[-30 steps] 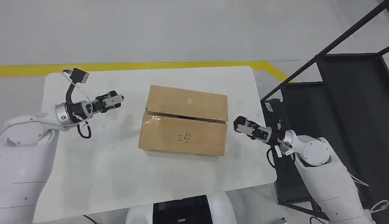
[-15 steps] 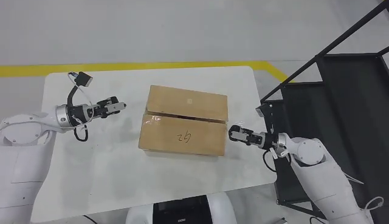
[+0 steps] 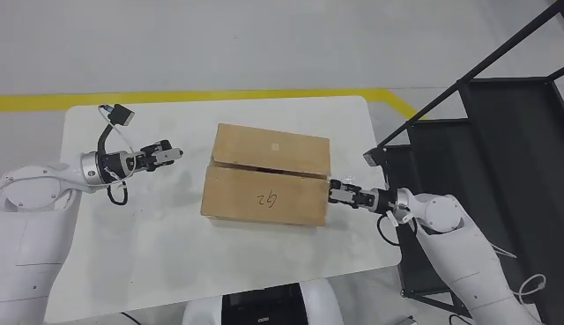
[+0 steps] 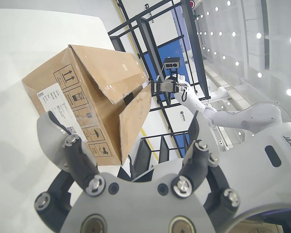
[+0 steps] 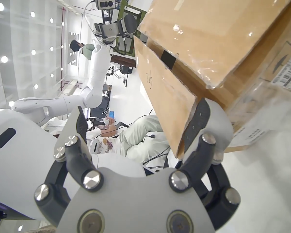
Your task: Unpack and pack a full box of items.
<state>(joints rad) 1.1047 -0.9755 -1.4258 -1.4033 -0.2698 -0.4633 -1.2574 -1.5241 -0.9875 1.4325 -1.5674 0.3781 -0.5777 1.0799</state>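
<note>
One cardboard box point(image 3: 267, 184) sits in the middle of the table point(image 3: 150, 254), top flaps nearly shut. My right pincer point(image 3: 335, 192), fingers spread, is at its right end by the near flap's corner. My left pincer point(image 3: 174, 154), also spread, hovers well left of it.

L arm point(image 3: 40, 184) sits at the left side, forearm stretched toward the right, L wrist point(image 3: 99, 164) approx. level. L gripper point(image 3: 173, 154) points right, toward the scene centre. In the L wrist view the L fingers point(image 4: 70, 144) stand wide apart. R arm point(image 3: 445, 224) comes in from the near right, bent at the elbow, forearm going left. R gripper point(image 3: 336, 192) points left and is a bit nearer than the L one. R fingers point(image 5: 198, 122) are also spread wide.
</note>
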